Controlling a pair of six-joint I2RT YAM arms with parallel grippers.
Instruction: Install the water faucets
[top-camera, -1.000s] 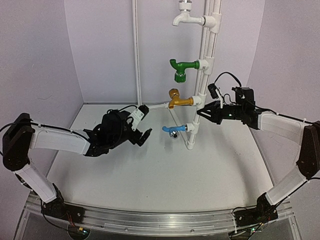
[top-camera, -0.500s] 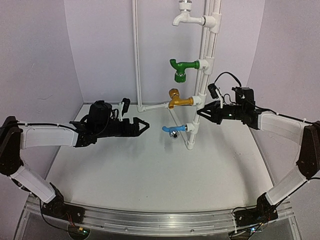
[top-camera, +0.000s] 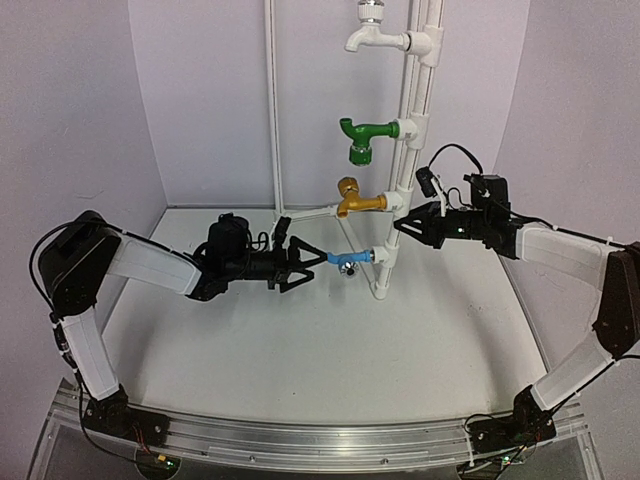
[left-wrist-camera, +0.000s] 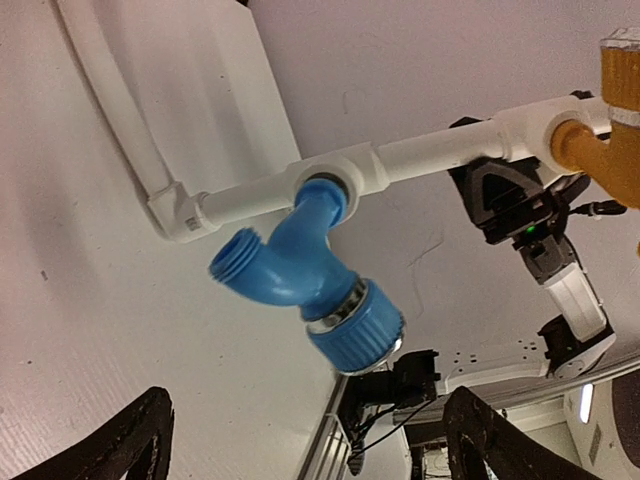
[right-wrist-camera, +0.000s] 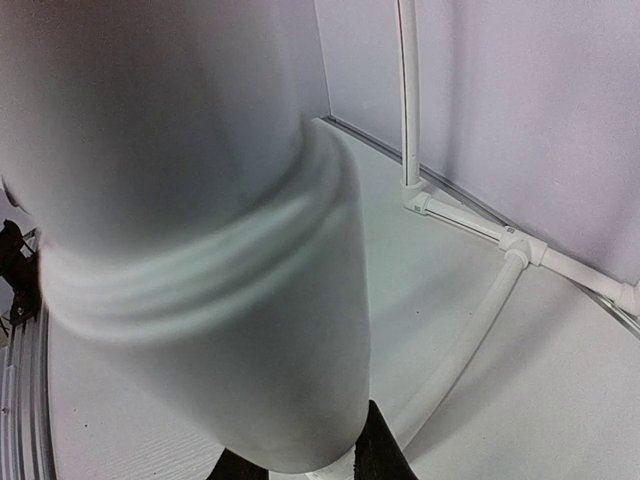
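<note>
The water faucet (top-camera: 349, 260) is a small sky-blue tap with a silvery end, seated in the lowest fitting of the white pipe stand (top-camera: 408, 110). My left gripper (top-camera: 308, 262) is open and points at it from the left, a short gap away. The left wrist view shows the blue faucet (left-wrist-camera: 300, 270) just ahead of my left gripper (left-wrist-camera: 305, 415), between the lines of the two spread fingers and touching neither. My right gripper (top-camera: 403, 226) is shut on the stand's upright pipe from the right. That pipe (right-wrist-camera: 200, 230) fills the right wrist view, clamped at my right gripper (right-wrist-camera: 310, 462).
Above the blue tap on the same stand sit a gold tap (top-camera: 358, 198), a green tap (top-camera: 360, 136) and a white tap (top-camera: 372, 38). A thin white pipe (top-camera: 272, 110) rises at the back. A low horizontal pipe (top-camera: 310, 212) links it to the stand.
My left arm has swung right and its gripper has turned, coming up close to the blue faucet. The right arm has not moved.
</note>
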